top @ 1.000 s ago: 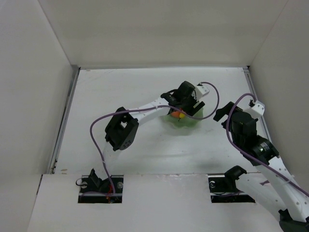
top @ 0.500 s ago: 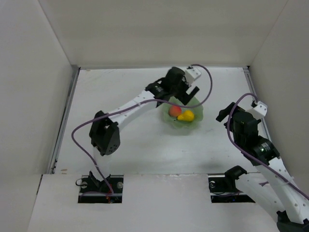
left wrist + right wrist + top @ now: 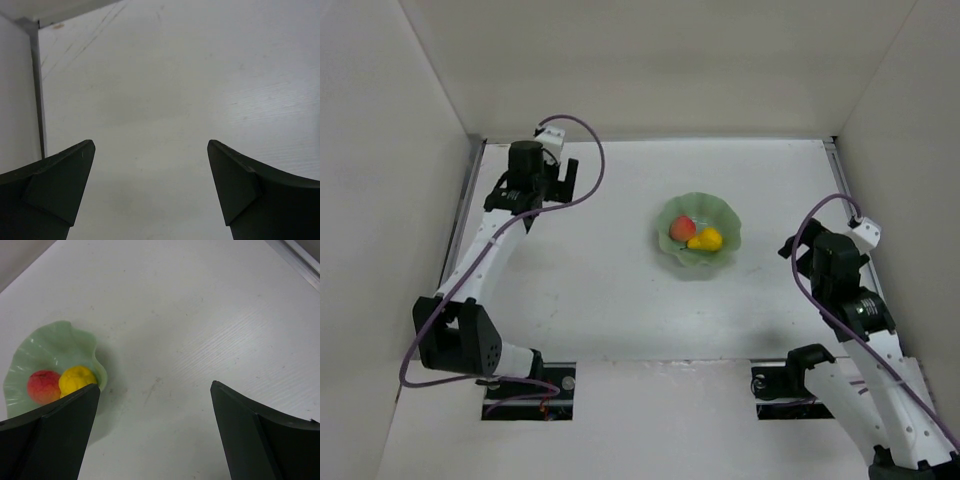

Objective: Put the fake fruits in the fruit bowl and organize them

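White table [image 3: 620, 290] (faintly scuffed) enclosed by plain white walls [image 3: 650, 70].

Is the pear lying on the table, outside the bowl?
No, the pear lies inside the bowl, right beside the peach.

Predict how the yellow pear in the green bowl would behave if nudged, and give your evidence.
The yellow pear would probably roll, being rounded and smooth. It likely wouldn't travel far: it rests against the peach inside the bowl, whose wavy rim rises around both. Its smooth skin may prove slippery.
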`<action>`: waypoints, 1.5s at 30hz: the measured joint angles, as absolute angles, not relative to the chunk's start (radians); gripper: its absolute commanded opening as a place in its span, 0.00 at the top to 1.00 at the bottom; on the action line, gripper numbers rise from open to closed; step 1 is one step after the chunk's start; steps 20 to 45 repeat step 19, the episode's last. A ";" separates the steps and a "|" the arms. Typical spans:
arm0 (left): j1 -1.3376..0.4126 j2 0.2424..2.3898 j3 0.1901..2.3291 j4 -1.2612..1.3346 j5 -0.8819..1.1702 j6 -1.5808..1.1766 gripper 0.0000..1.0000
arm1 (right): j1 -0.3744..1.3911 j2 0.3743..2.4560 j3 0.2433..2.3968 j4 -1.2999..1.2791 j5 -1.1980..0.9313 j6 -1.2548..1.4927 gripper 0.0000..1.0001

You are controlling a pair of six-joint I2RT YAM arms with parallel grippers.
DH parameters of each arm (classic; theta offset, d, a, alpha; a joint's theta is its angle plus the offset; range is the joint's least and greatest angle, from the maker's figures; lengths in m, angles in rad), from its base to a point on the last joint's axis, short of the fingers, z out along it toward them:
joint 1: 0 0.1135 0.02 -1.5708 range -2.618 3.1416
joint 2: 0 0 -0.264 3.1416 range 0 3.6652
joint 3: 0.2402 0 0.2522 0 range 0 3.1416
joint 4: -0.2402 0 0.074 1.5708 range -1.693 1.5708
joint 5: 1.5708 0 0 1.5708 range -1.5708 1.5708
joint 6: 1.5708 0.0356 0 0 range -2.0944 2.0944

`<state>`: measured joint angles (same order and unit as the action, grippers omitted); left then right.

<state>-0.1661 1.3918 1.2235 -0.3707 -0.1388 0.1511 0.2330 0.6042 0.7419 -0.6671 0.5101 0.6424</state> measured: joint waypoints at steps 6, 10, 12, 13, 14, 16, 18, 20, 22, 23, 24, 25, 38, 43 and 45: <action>0.026 1.372 1.084 -0.357 -0.151 0.100 0.00 | 0.222 0.599 0.735 -0.666 0.478 0.632 0.00; 0.073 1.336 1.047 -0.343 -0.155 0.039 0.00 | 0.222 0.596 0.735 -0.665 0.470 0.632 0.00; 0.074 1.323 1.045 -0.333 -0.153 0.015 0.00 | 0.222 0.596 0.736 -0.665 0.469 0.632 0.00; 0.074 1.319 1.045 -0.327 -0.152 0.007 0.00 | 0.222 0.596 0.736 -0.665 0.467 0.632 0.00; 0.074 1.317 1.045 -0.322 -0.150 -0.001 0.00 | 0.222 0.596 0.735 -0.665 0.466 0.632 0.00; 0.075 1.317 1.045 -0.317 -0.147 -0.012 0.00 | 0.222 0.595 0.734 -0.665 0.464 0.632 0.00; 0.078 1.317 1.045 -0.318 -0.146 -0.020 0.00 | 0.222 0.588 0.724 -0.663 0.463 0.632 0.00; 0.081 1.317 1.045 -0.318 -0.144 -0.023 0.00 | 0.222 0.584 0.718 -0.663 0.463 0.632 0.00; 0.081 1.317 1.045 -0.318 -0.144 -0.023 0.00 | 0.222 0.584 0.718 -0.663 0.463 0.632 0.00; 0.081 1.317 1.045 -0.318 -0.144 -0.023 0.00 | 0.222 0.584 0.718 -0.663 0.463 0.632 0.00; 0.081 1.317 1.045 -0.318 -0.144 -0.023 0.00 | 0.222 0.584 0.718 -0.663 0.463 0.632 0.00; 0.081 1.317 1.045 -0.318 -0.144 -0.023 0.00 | 0.222 0.584 0.718 -0.663 0.463 0.632 0.00; 0.081 1.317 1.045 -0.318 -0.144 -0.023 0.00 | 0.222 0.584 0.718 -0.663 0.463 0.632 0.00; 0.081 1.317 1.045 -0.318 -0.144 -0.023 0.00 | 0.222 0.584 0.718 -0.663 0.463 0.632 0.00; 0.081 1.317 1.045 -0.318 -0.144 -0.023 0.00 | 0.222 0.584 0.718 -0.663 0.463 0.632 0.00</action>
